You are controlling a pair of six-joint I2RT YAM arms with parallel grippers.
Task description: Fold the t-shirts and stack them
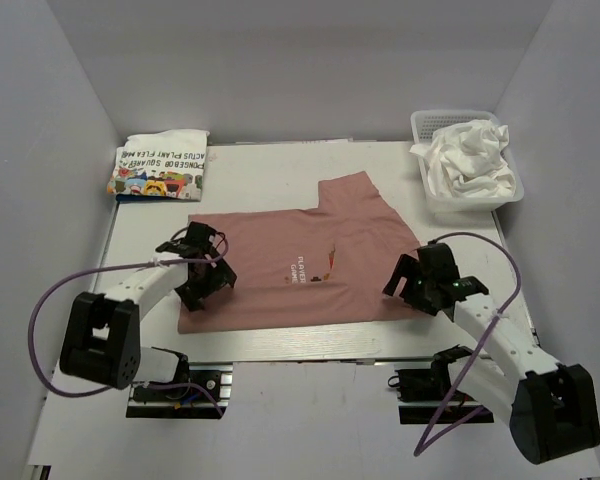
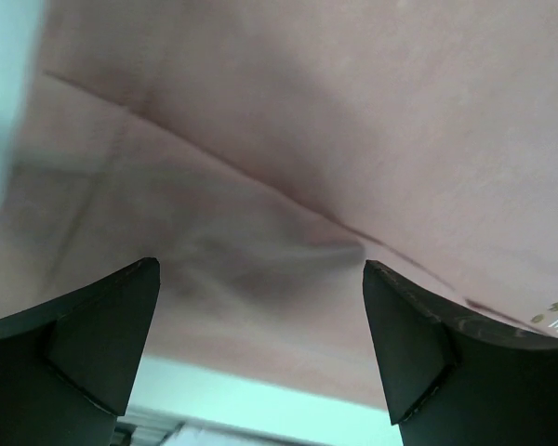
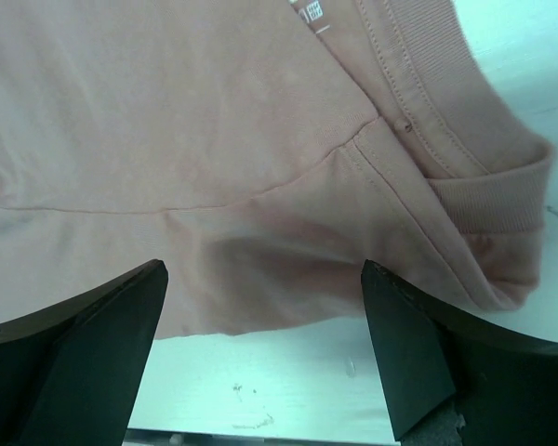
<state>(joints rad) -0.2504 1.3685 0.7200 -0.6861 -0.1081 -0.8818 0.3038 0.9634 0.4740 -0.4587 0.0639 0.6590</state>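
A dusty pink t-shirt (image 1: 300,255) lies spread flat in the middle of the table, one sleeve pointing to the back, its small chest print near the centre. My left gripper (image 1: 208,283) is open just above the shirt's near left corner; the left wrist view shows pink cloth (image 2: 288,167) between the spread fingers. My right gripper (image 1: 408,280) is open over the shirt's near right edge, by the collar (image 3: 446,102). A folded white tee with colourful cartoons and black lettering (image 1: 160,167) lies at the back left. Crumpled white tees (image 1: 470,155) fill the basket.
A white plastic mesh basket (image 1: 510,195) stands at the back right. White walls enclose the table on three sides. The table's near edge (image 1: 310,345) runs just below the pink shirt's near side. Purple cables loop beside both arms.
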